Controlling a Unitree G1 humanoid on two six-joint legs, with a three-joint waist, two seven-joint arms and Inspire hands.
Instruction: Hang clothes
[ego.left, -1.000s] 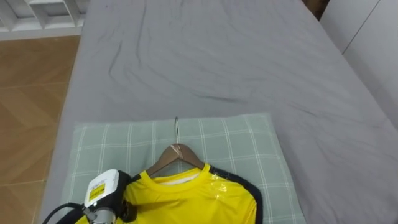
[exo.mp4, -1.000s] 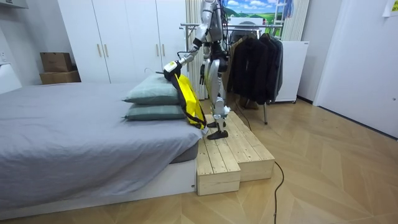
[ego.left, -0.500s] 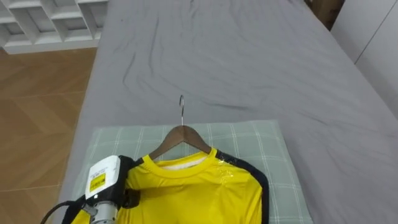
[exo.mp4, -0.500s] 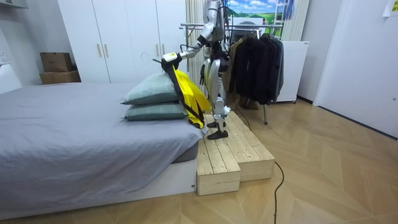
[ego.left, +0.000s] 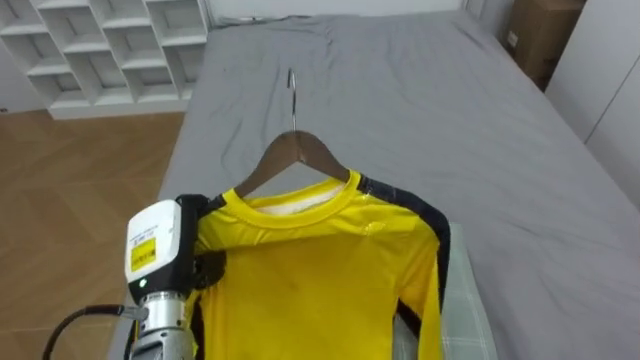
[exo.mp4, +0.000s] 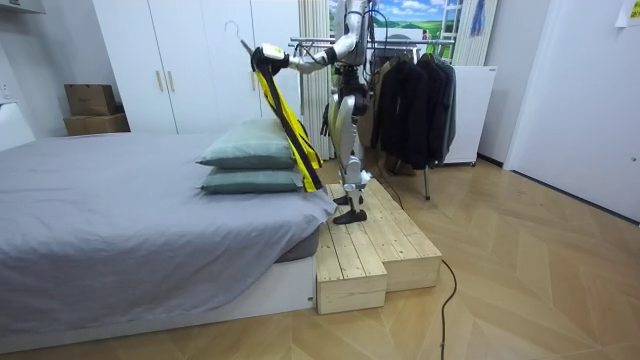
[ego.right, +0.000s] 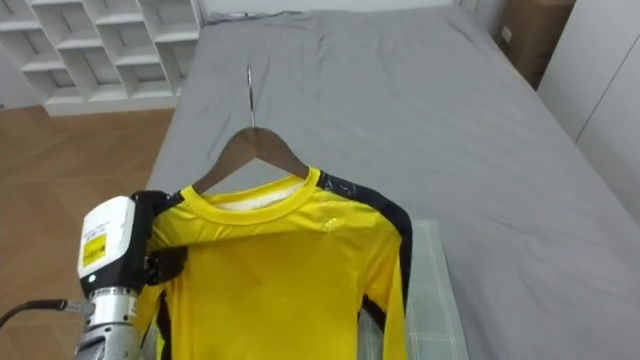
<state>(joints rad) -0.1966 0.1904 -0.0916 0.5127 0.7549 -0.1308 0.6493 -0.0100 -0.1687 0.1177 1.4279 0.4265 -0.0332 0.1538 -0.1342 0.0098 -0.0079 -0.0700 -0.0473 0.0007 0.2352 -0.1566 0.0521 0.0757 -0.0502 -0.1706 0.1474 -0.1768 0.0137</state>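
Yellow shirt (ego.left: 320, 270) on wooden hanger (ego.left: 297, 152), touching left hand (ego.left: 165, 250) on its right; held up by that hand.

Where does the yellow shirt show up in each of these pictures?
Left eye view: yellow shirt lower centre, on a wooden hanger.
Right eye view: the shirt lower centre, slightly further left.
Room view: the shirt held high, upper centre-left.
Shared landmark: the grey bed.

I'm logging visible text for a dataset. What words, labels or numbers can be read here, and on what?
Yellow label on the left hand: print too small to read.
Sticker on the cardboard box: too small to read.
Yellow shirt: no legible print.
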